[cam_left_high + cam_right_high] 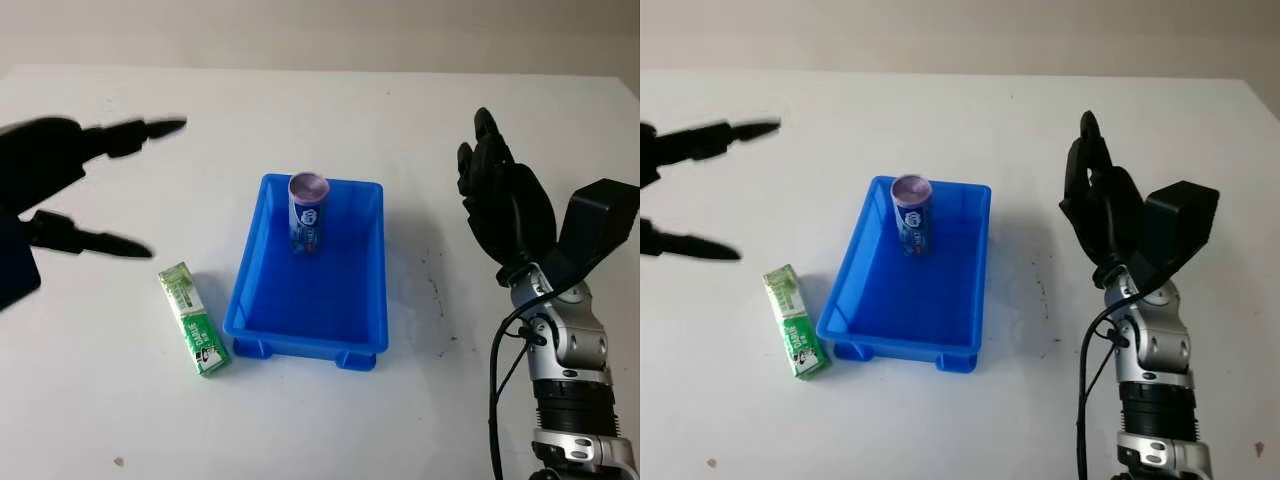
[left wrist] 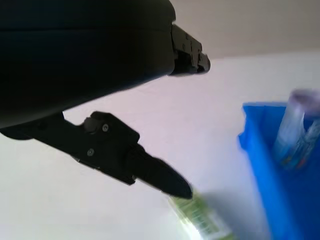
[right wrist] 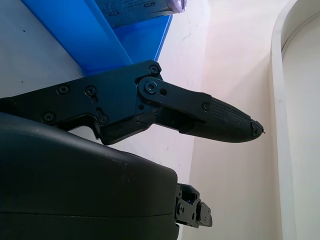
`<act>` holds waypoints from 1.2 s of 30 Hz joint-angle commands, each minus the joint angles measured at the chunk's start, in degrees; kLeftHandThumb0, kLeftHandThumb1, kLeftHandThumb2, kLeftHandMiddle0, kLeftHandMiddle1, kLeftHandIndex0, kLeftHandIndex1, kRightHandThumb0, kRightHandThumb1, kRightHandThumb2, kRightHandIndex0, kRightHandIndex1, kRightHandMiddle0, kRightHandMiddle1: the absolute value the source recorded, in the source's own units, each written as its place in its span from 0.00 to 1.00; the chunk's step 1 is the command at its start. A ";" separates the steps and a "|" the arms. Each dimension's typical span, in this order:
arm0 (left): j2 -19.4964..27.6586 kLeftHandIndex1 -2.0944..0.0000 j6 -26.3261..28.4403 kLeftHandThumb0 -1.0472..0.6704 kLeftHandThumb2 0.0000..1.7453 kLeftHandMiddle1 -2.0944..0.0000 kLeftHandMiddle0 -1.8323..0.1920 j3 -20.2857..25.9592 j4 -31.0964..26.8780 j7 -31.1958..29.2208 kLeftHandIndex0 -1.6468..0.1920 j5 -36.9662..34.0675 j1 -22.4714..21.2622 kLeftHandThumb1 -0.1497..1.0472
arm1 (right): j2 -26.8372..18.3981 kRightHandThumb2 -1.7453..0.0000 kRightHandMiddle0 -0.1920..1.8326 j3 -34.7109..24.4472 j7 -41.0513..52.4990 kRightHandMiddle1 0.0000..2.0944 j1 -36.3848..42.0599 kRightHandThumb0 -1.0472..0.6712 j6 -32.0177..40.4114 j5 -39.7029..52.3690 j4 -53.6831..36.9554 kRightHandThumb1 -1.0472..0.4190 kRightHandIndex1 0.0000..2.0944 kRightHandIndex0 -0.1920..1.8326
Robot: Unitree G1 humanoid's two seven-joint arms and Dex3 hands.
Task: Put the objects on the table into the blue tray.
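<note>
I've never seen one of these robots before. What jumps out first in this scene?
The bright blue tray in the middle of the white table catches the eye, with a blue can standing upright inside its far end. A green packet lies on the table just outside the tray, on the left hand's side. The black left hand hovers open above the table near that packet, and the right hand is raised, open, on the tray's other side.

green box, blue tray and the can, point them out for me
green box [image 1: 193, 320], left eye view, middle of its top face
blue tray [image 1: 305, 342], left eye view, near rim
can [image 1: 308, 214], left eye view, side wall below its lid
</note>
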 commanded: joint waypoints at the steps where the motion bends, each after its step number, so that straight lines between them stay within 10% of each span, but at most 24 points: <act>1: 2.74 0.97 -7.56 0.35 0.03 0.98 0.85 1.69 2.54 1.09 0.81 2.63 1.31 0.78 | -0.54 0.59 0.00 -0.41 0.26 0.00 -0.46 0.16 0.43 0.50 -0.47 0.00 0.00 0.00; 8: 7.47 0.98 -30.33 0.30 0.04 0.98 0.87 -1.93 15.99 6.79 0.84 8.04 -1.52 0.82 | -0.66 0.58 0.00 0.07 0.72 0.00 -0.67 0.16 0.32 -0.01 0.02 0.00 0.00 0.00; 36: -2.36 0.97 -48.30 0.31 0.03 0.97 0.84 -24.51 25.92 17.43 0.83 17.39 -11.47 0.86 | -2.84 0.60 0.00 -1.03 2.83 0.00 2.16 0.17 0.85 -0.21 -3.10 0.00 0.00 0.00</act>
